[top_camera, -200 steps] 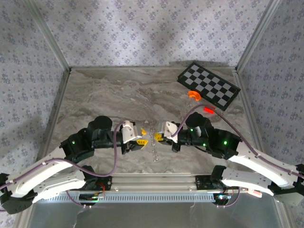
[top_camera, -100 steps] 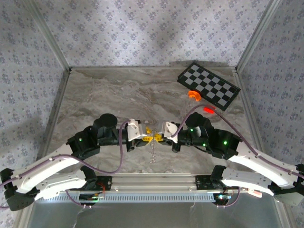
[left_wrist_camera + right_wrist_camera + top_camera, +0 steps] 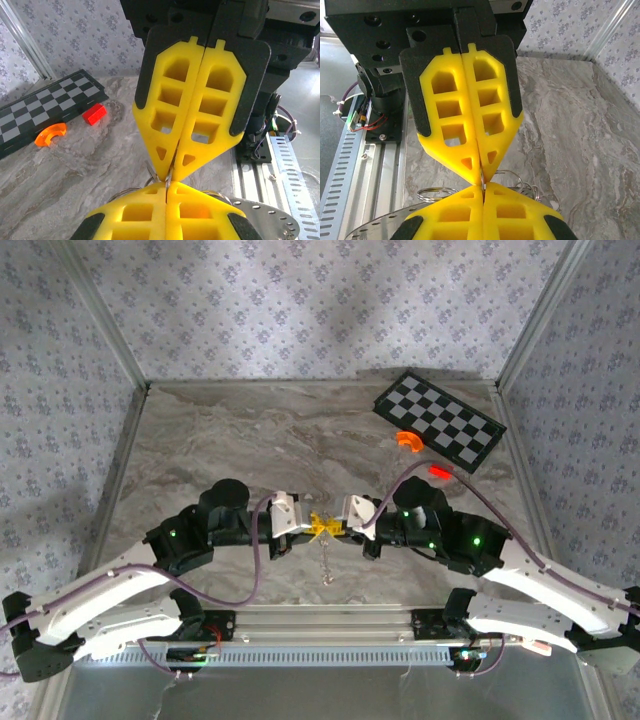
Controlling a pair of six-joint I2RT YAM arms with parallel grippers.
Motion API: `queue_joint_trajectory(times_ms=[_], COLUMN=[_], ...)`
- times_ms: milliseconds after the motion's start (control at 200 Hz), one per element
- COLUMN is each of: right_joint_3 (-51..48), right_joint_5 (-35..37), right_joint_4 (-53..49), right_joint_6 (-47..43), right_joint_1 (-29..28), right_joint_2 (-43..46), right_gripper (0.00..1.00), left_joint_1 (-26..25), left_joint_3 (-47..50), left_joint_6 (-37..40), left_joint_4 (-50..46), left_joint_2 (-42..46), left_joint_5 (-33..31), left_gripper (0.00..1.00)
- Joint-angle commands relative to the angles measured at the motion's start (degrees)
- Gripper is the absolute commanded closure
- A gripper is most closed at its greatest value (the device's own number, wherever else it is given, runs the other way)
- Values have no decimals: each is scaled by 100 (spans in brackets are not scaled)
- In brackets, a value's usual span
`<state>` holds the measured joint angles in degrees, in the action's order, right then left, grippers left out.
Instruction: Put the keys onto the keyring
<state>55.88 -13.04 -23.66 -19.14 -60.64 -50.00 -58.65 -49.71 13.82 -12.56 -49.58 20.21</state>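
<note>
Both tools closed, tip to tip over the near-centre bench, keyring at the meeting point.

Marble-look bench (image 3: pixel 220 430); checkerboard (image 3: pixel 440 420) at the far right corner. Left tool (image 3: pixel 312 528) and right tool (image 3: pixel 333 529) meet nose to nose, each with its yellow fingers pressed together. Orange curved piece (image 3: pixel 407 441) lies just beside the board's near edge, small red block (image 3: pixel 439 472) a bit nearer. Right tool nips the keyring (image 3: pixel 432 192) wire, thin loops showing on either side of its tips. Left tool clamps a silvery sliver at the same spot; ring or key, cannot tell. Fine chain (image 3: pixel 326 565) trails from the tips toward the near edge. Keys too small to separate from the loops.
</note>
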Motion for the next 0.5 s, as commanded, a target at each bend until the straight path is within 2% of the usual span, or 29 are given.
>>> queue_joint_trajectory(times_ms=[0, 105, 165, 495], right_joint_3=[92, -38, -106, -294], right_joint_5=[-137, -206, -154, -190], right_joint_4=[312, 502, 601, 877], right_joint_6=[-5, 138, 210, 410], right_joint_1=[-35, -37, -41, -17], right_joint_2=[183, 265, 300, 420], right_gripper=[100, 84, 79, 74], left_joint_1=[-23, -23, -23, -23], left_joint_3=[150, 327, 434, 1133], left_joint_6=[-158, -299, -385, -893], left_joint_4=[710, 1109, 1347, 2908], left_joint_2=[198, 311, 357, 661], left_joint_5=[10, 25, 74, 324], left_gripper=[100, 100, 100, 100])
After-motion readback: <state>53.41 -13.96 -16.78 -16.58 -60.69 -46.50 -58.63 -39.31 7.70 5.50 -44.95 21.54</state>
